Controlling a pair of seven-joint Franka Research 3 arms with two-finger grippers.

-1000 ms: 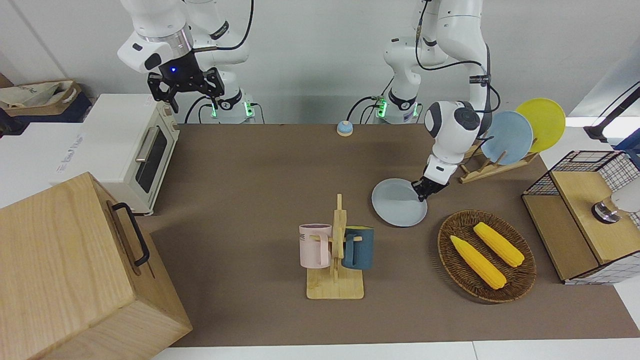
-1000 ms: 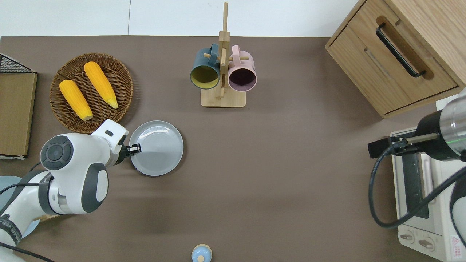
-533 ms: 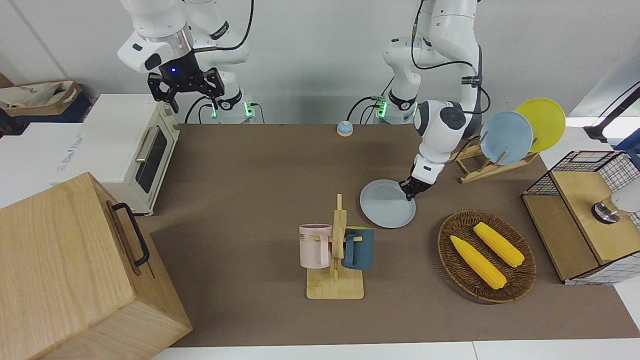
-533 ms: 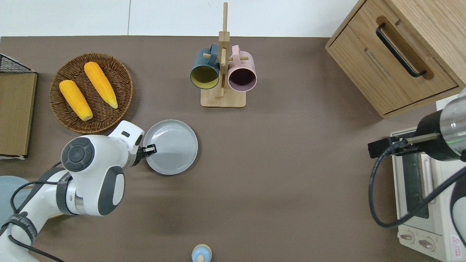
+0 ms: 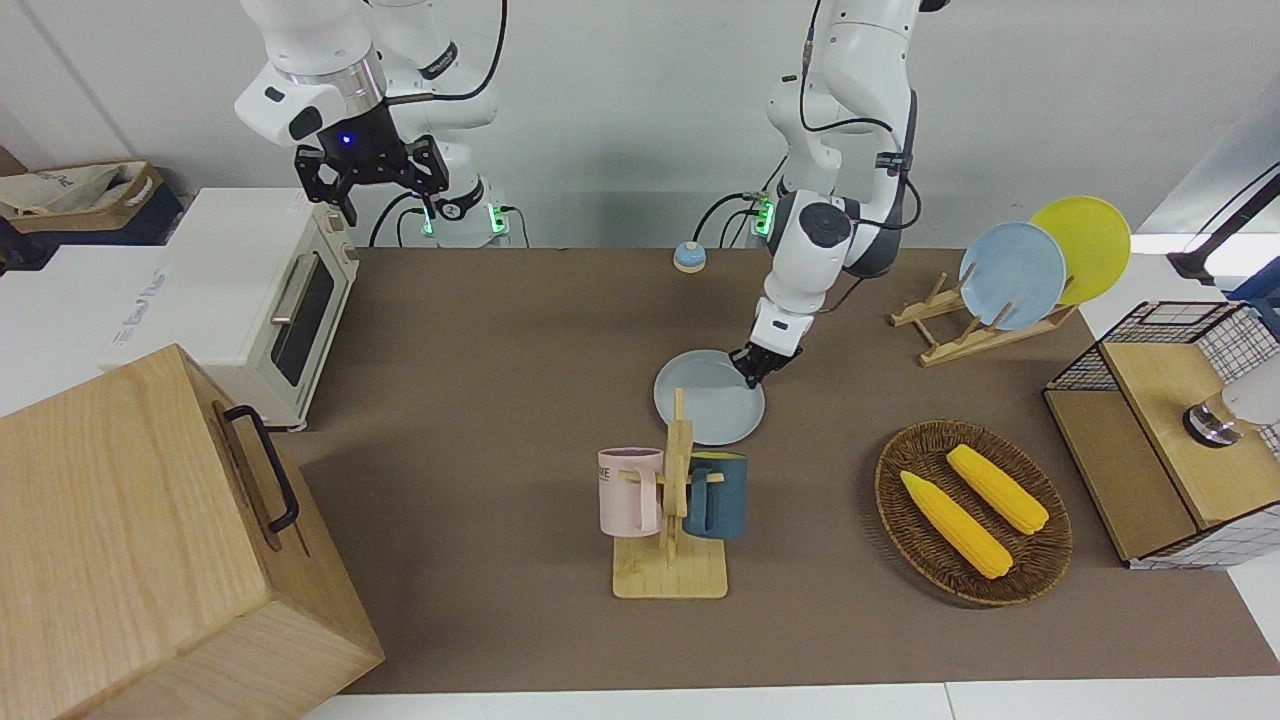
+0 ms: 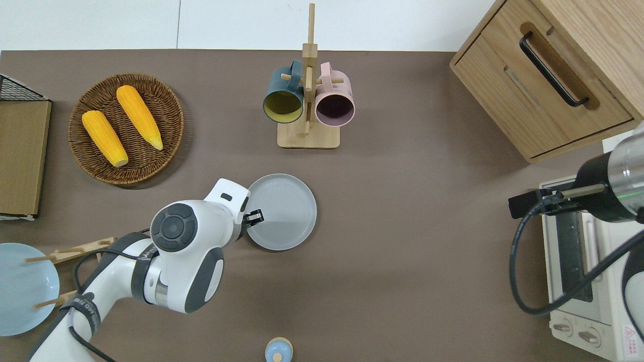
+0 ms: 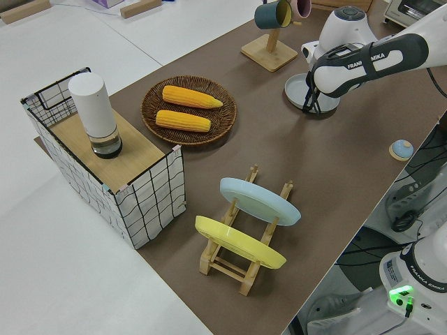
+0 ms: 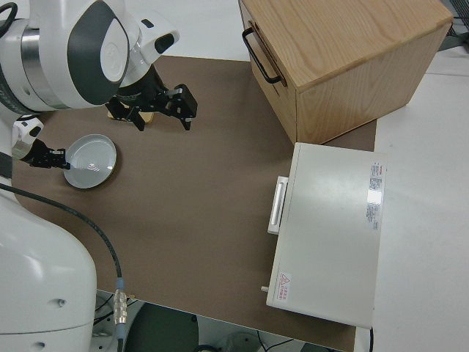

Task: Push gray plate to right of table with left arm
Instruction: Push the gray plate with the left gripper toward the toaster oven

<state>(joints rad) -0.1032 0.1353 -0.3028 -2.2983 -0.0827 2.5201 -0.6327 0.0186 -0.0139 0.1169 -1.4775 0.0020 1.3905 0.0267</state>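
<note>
The gray plate (image 5: 708, 398) (image 6: 282, 212) lies flat on the brown table (image 5: 500, 330) near its middle, just nearer to the robots than the mug rack. My left gripper (image 5: 752, 375) (image 6: 255, 217) is low at the plate's rim, on the edge that faces the left arm's end of the table, and touches it. The plate also shows in the left side view (image 7: 311, 91) with the gripper (image 7: 309, 108) against it. My right arm is parked with its gripper (image 5: 395, 200) (image 8: 163, 121) open and empty.
A wooden mug rack (image 5: 672, 500) holds a pink and a dark blue mug. A wicker basket (image 5: 975, 510) holds two corn cobs. A plate rack (image 5: 1010, 275), a wire basket (image 5: 1170, 430), a bell (image 5: 688, 257), a toaster oven (image 5: 270, 300) and a wooden cabinet (image 5: 150, 540) stand around.
My left gripper has slid the gray plate toward the right arm's end of the table, from beside the wicker basket to beside the mug rack. The right arm has not moved.
</note>
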